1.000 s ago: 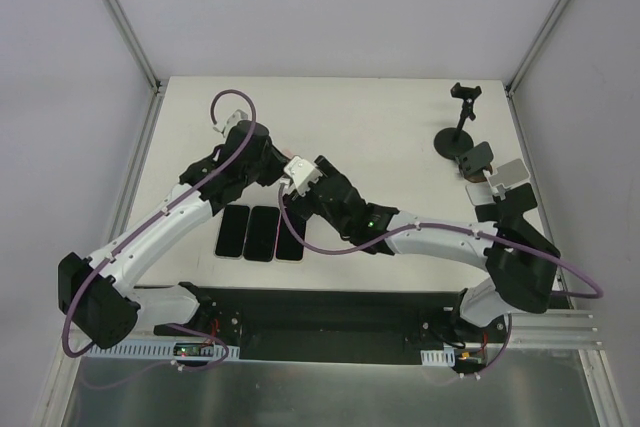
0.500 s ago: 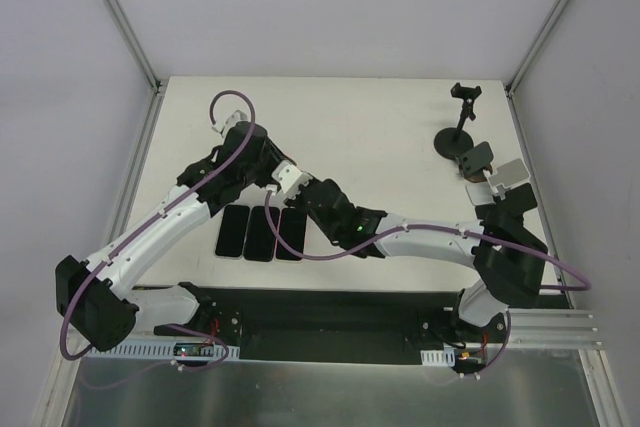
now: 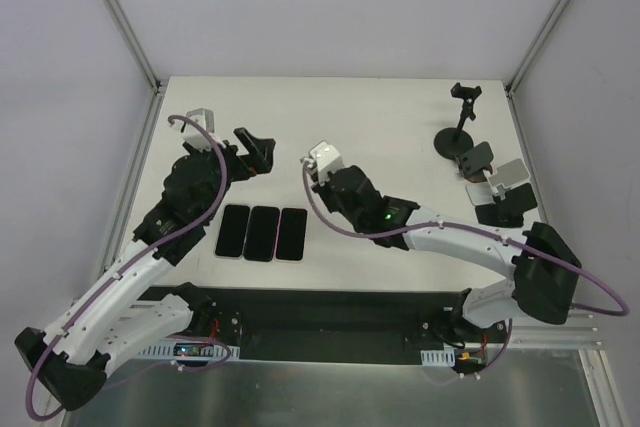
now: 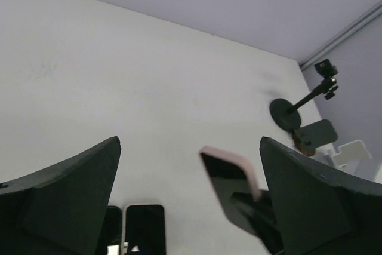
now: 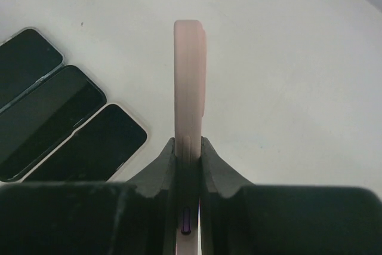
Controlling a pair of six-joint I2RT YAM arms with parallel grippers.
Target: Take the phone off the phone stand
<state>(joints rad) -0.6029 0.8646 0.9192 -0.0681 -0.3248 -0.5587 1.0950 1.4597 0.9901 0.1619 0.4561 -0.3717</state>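
My right gripper (image 5: 188,147) is shut on a pink-cased phone (image 5: 190,76), which stands on edge above the white table (image 3: 380,117). In the left wrist view the same phone (image 4: 230,174) shows tilted, gripped from below. My left gripper (image 3: 258,152) is open and empty, off to the left of the phone and apart from it. The black phone stand (image 3: 455,140), with a round base and an empty clamp, stands at the back right (image 4: 292,111).
Three dark phones (image 3: 262,233) lie side by side, screens up, near the table's front left (image 5: 54,111). More stands, brown (image 3: 478,159), grey (image 3: 510,175) and black (image 3: 505,211), cluster at the right edge. Metal frame posts rise at the back corners.
The grippers met over the row of phones. Now the left one has opened and drawn back to the left; the right one has shut on the pink phone and carried it rightwards.
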